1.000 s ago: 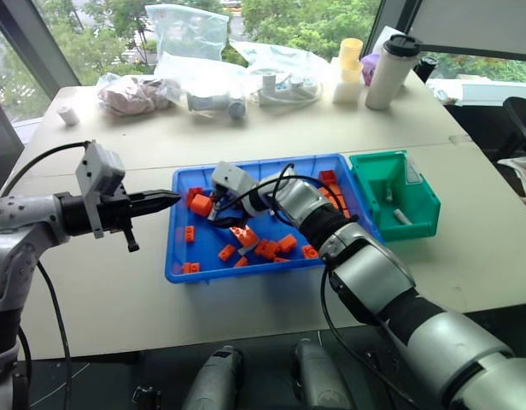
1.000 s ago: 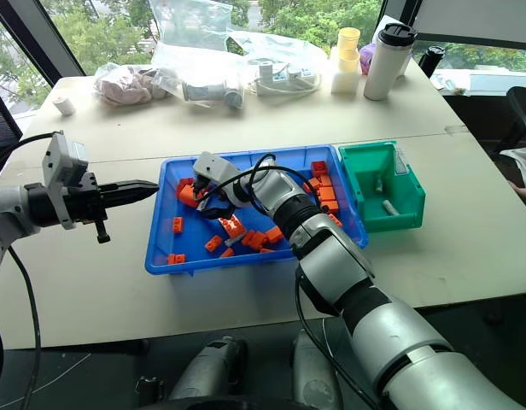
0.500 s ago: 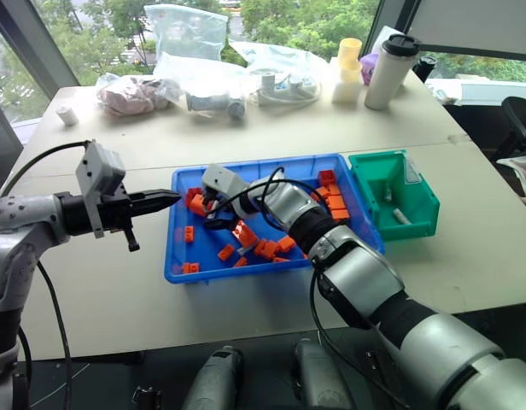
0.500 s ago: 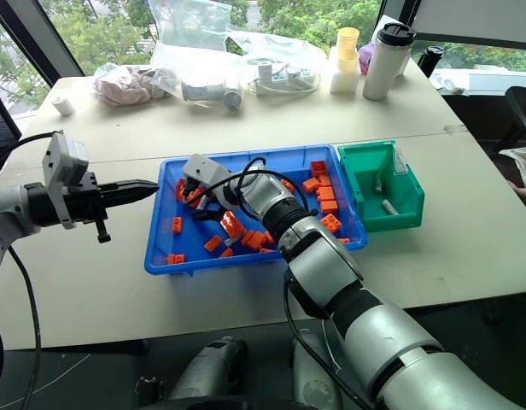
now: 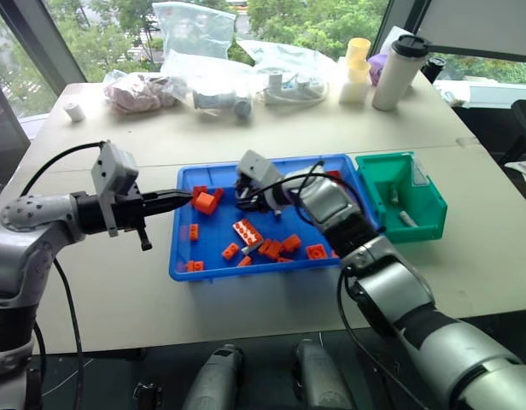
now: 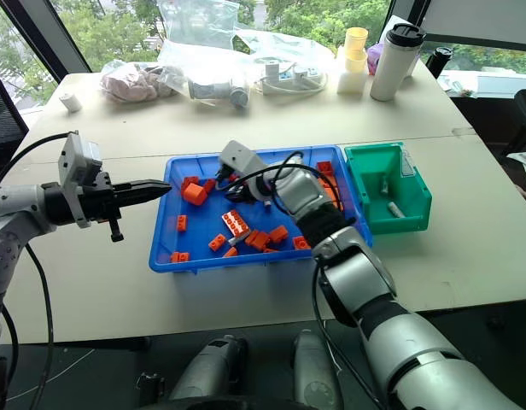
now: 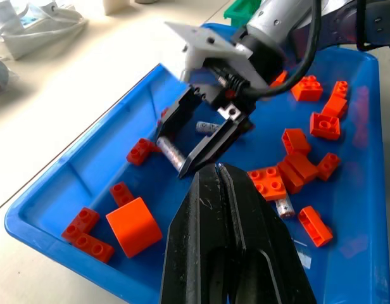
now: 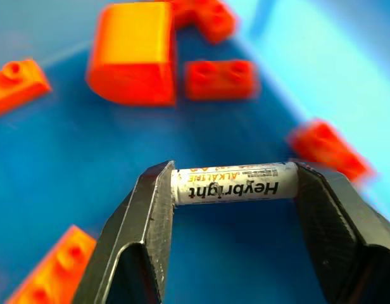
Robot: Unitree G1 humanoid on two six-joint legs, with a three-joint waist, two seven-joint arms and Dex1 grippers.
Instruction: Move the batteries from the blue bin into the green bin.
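Silvery battery (image 8: 232, 183) is pinched end to end between the right gripper (image 8: 234, 190) fingers, hanging above the blue bin (image 5: 213, 260) floor, so that's one picked. The green bin (image 5: 414, 224) sits just beside the blue one, with a couple of batteries already in it. Risk as I see it: holding it by the tips is sketchy, so a quick swing could pop it out among the orange bricks (image 5: 263, 246). Left gripper (image 5: 182, 197) is pressed closed, parked at the blue bin's left edge.
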